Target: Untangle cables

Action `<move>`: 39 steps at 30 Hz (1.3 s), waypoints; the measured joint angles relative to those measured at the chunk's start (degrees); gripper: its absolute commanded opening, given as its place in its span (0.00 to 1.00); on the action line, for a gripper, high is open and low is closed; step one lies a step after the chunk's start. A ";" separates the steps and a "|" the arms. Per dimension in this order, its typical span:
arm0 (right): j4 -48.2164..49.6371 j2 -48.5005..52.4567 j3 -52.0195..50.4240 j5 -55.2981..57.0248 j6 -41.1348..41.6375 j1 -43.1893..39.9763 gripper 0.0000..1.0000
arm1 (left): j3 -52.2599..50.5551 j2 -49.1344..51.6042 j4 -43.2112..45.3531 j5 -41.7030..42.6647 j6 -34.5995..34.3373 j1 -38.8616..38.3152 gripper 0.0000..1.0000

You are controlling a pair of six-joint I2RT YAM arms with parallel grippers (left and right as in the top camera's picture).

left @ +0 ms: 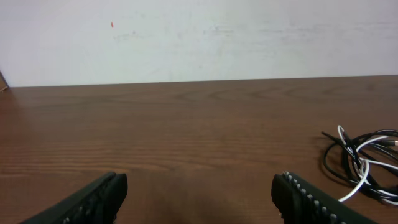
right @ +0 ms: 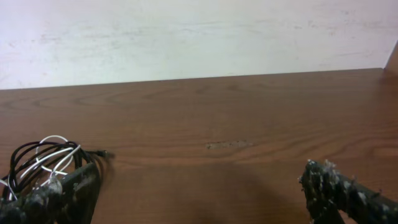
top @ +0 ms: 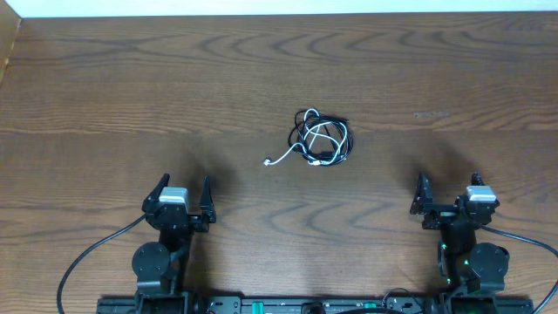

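Observation:
The cables [top: 319,139] lie in one tangled bunch on the wooden table, black cords looped with a white one whose plug end [top: 268,161] trails to the left. The bunch shows at the right edge of the left wrist view [left: 360,165] and at the lower left of the right wrist view [right: 43,163]. My left gripper [top: 183,190] is open and empty, near the front left, well short of the bunch; its fingers frame bare wood [left: 199,193]. My right gripper [top: 449,192] is open and empty at the front right [right: 199,193].
The brown wooden table [top: 131,87] runs back to a white wall [left: 199,37]. A small scuff [right: 227,145] marks the wood ahead of my right gripper. Thick black arm wires [top: 87,257] loop at the front corners.

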 measured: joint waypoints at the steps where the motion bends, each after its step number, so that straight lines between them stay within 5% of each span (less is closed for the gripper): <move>1: -0.11 0.00 0.00 0.04 -0.04 0.00 0.99 | 0.00 0.00 0.00 0.00 0.00 0.00 0.80; 39: -0.52 0.00 0.00 0.94 -0.28 0.00 0.99 | 0.00 0.00 -0.02 0.00 0.00 0.00 0.80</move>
